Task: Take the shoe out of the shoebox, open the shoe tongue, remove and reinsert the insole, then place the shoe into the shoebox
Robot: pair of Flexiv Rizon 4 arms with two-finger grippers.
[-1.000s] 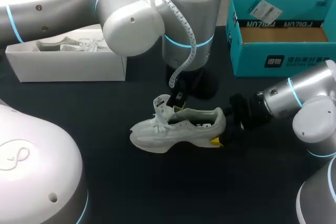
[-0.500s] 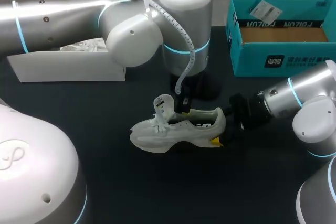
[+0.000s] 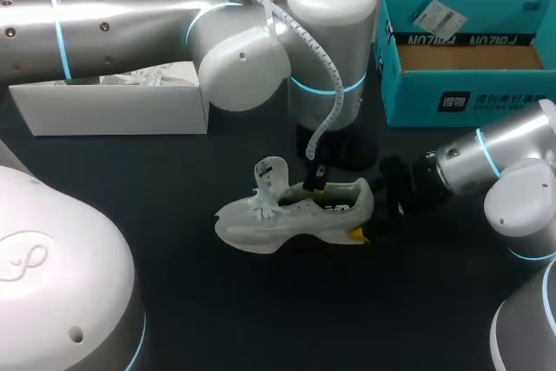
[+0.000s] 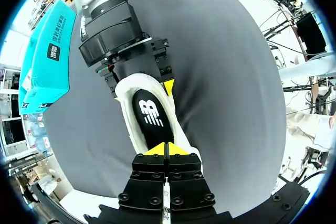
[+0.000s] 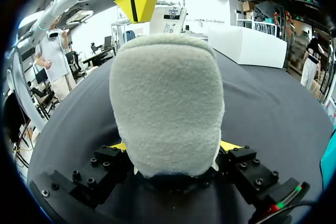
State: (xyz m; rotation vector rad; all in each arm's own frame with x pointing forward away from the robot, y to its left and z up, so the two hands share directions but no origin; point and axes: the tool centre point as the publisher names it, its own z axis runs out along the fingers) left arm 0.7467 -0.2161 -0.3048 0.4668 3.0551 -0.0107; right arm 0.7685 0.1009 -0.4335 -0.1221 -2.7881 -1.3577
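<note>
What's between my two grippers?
The shoe: left wrist view shows it running from the left gripper to the right gripper on its heel.

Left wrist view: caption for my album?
Right gripper clamps the white fabric sneaker; shut left gripper over its black insole.

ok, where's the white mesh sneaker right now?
Head view, centre of black table: white sneaker standing on its sole, heel in the right gripper, left gripper at its opening, teal cardboard shoebox behind-right.
</note>
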